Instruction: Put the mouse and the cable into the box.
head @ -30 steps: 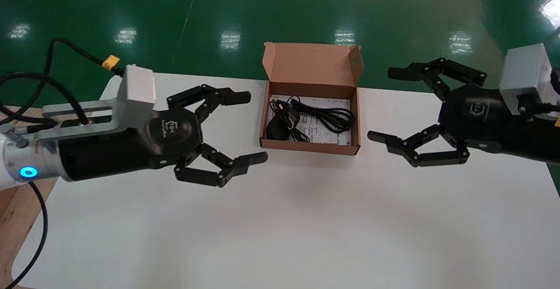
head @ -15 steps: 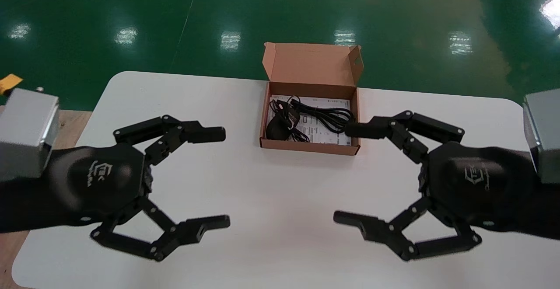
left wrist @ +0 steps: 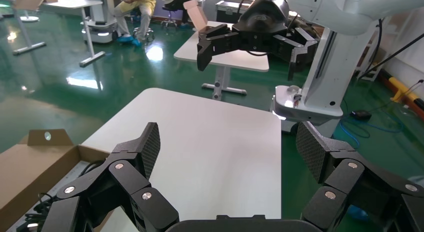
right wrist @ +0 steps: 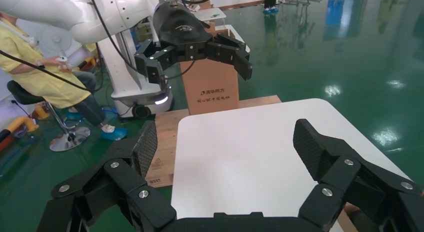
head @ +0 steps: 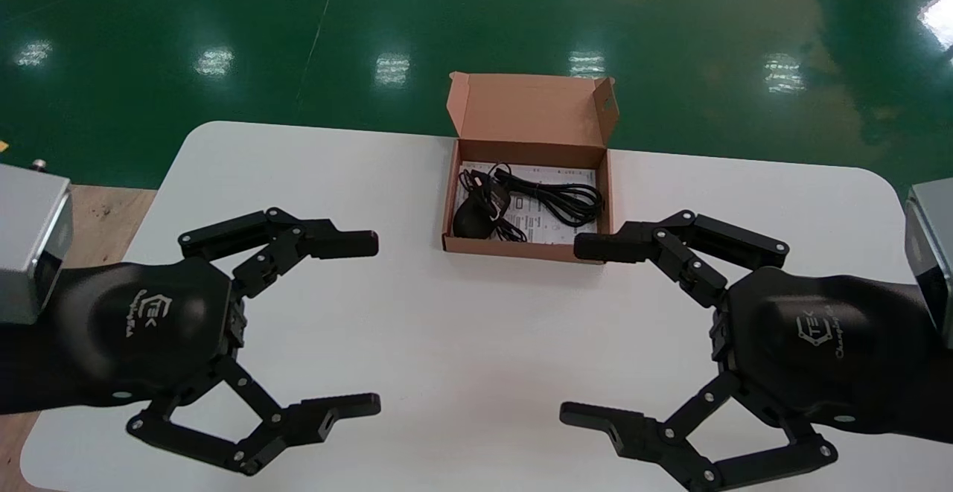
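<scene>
An open brown cardboard box (head: 604,202) stands at the far middle of the white table (head: 461,328), lid flap upright. Inside it lie a black mouse (head: 470,219) at the left and a coiled black cable (head: 560,198), on a printed sheet. My left gripper (head: 365,324) hovers open over the near left of the table, holding nothing. My right gripper (head: 592,332) hovers open over the near right, also with nothing in it, its upper fingertip close to the box's front right corner. The left wrist view shows the box's edge (left wrist: 30,162) and my left gripper (left wrist: 227,147); the right wrist view shows my right gripper (right wrist: 225,147) over bare table.
Green floor surrounds the table. A wooden pallet (head: 97,213) lies beside the table's left edge. In the wrist views other tables, a seated person (right wrist: 55,77) and a tall cardboard carton (right wrist: 210,89) stand farther off.
Both arms have drawn back from beside the box toward the near edge of the table and risen higher, still open. The box and its contents have not moved.
</scene>
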Controlling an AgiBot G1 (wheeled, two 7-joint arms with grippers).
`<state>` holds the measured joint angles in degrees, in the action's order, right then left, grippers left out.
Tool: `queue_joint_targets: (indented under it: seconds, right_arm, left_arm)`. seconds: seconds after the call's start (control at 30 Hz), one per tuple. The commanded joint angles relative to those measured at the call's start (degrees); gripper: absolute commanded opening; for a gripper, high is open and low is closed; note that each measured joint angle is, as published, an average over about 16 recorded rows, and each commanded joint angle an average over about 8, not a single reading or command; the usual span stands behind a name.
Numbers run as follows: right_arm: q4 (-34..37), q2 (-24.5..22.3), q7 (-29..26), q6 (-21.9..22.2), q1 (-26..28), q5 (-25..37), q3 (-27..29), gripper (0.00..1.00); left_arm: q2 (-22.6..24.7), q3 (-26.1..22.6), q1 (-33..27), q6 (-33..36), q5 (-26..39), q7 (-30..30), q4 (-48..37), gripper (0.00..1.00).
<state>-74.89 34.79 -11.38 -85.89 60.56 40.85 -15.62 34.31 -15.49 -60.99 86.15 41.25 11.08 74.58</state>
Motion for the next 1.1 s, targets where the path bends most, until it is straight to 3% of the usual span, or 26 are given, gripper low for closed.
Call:
queue_joint_targets:
  seconds: [0.03, 1.1]
  right_arm:
    - [0.3, 0.0, 0.2, 0.1, 0.2, 0.2, -0.1, 1.00]
    - [1.5, 0.2, 0.8, 0.2, 1.1, 1.1, -0.4, 1.00]
  left_arm:
    - [0.1, -0.1, -0.1, -0.1, 0.1, -0.1, -0.2, 1.00]
    - [0.6, -0.5, -0.5, -0.4, 0.5, -0.3, -0.9, 1.00]
